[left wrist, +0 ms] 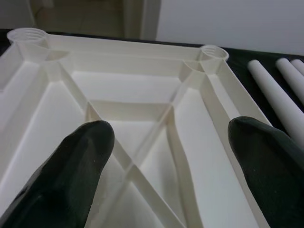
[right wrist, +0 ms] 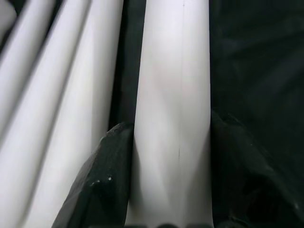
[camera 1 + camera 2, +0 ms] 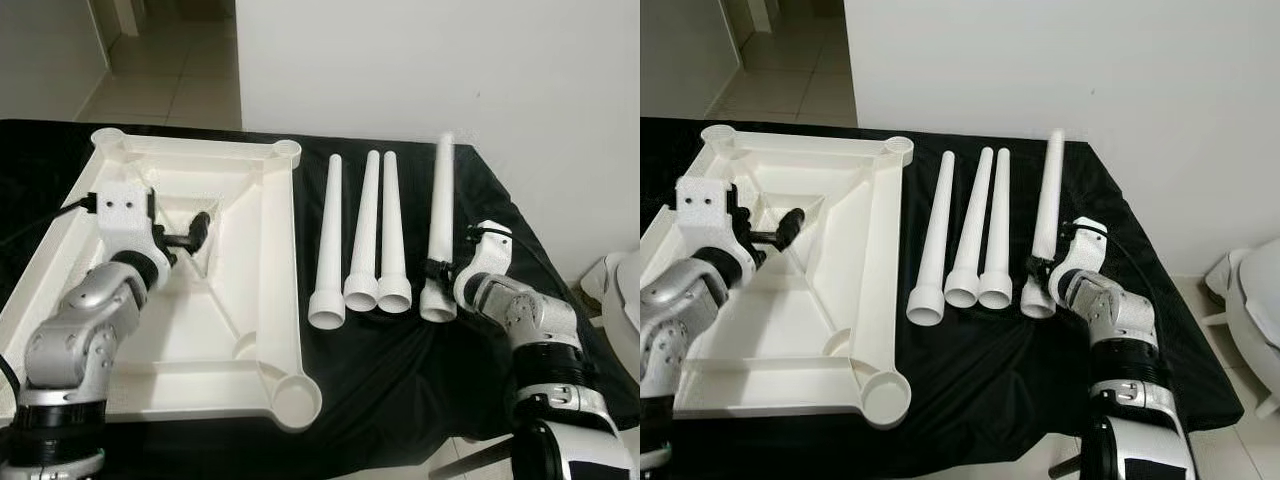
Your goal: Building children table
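A black cloth (image 3: 400, 400) covered the table, where the upturned white tabletop (image 3: 262, 330) lay left of four white legs (image 3: 360, 240). The right tool (image 3: 437, 277) was clamped on the rightmost leg (image 3: 441, 200) near its wide end. The left tool (image 3: 190, 235) hovered over the tabletop's ribs, fingers (image 1: 85, 156) apart.

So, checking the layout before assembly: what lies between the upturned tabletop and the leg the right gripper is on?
Three white legs lie side by side on the black cloth between the tabletop and the gripped leg, seen in both eye views.

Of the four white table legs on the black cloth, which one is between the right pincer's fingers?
The rightmost leg, lying apart from the other three; the right pincer straddles its wide end.
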You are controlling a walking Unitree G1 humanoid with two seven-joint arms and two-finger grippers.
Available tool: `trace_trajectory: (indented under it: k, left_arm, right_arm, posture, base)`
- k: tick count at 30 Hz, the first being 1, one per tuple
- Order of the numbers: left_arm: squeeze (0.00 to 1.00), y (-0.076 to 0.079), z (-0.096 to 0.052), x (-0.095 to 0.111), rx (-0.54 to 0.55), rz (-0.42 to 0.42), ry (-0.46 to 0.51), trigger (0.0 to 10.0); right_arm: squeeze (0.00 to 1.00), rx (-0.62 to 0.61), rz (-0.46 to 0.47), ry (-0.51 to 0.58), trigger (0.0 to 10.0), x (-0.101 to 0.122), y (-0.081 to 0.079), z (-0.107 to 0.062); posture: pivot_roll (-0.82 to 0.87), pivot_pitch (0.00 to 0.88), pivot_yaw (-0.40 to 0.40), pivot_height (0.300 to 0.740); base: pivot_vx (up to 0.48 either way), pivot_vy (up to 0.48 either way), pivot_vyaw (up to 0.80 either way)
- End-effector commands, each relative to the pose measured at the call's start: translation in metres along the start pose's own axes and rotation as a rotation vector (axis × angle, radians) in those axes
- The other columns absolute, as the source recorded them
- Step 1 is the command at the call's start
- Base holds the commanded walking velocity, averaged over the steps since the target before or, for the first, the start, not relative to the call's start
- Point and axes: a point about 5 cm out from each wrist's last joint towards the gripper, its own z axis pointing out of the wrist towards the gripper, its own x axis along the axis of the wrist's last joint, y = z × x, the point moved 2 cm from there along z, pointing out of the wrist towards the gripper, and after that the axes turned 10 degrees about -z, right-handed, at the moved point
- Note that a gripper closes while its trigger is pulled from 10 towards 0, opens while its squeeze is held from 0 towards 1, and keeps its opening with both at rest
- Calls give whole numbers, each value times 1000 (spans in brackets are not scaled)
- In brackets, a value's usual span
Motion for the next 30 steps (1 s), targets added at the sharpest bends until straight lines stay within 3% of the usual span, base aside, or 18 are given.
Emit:
trace_trajectory:
  k: [1,5,10,19,21,23,27,29,30]
  left_arm:
    - [0,10,2,-2,-147,-22,-34,10000]
    - [0,15,7,8,-203,-39,-30,10000]
    - [0,34,12,23,-372,-47,-50,10000]
    - [0,50,15,25,-468,-56,-69,10000]
    - [0,56,16,27,-502,-53,-71,10000]
    - [0,65,18,31,-543,-36,-62,10000]
    - [0,68,21,34,-547,-15,-55,10000]
    - [0,80,26,40,-572,35,-44,10000]
    - [0,80,26,40,-572,35,-44,10000]
  right_arm:
    - [0,-34,51,-26,10000,-12,6,1]
    - [0,-4,77,8,10000,-4,2,3]
    - [0,74,59,125,10000,16,-11,4]
    - [0,162,43,249,10000,36,-26,1]
    - [0,192,22,305,10000,45,-32,-2]
    - [0,252,-56,434,10000,66,-42,-10]
    - [0,279,-92,494,10000,75,-47,-14]
    - [0,349,-134,607,10000,95,-58,-22]
    - [0,349,-134,607,10000,95,-58,-22]
  posture:
    - [30,85,-31,740]
    - [34,94,-21,740]
    - [37,97,-15,740]
    - [33,93,-19,740]
    - [32,91,-21,740]
    - [30,86,-24,740]
    - [28,83,-26,740]
    - [26,76,-36,740]
    - [26,76,-36,740]
  base:
    - [0,0,0]
    - [0,0,0]
    - [0,0,0]
    - [0,0,0]
    - [0,0,0]
    - [0,0,0]
    - [0,0,0]
    - [0,0,0]
    - [0,0,0]
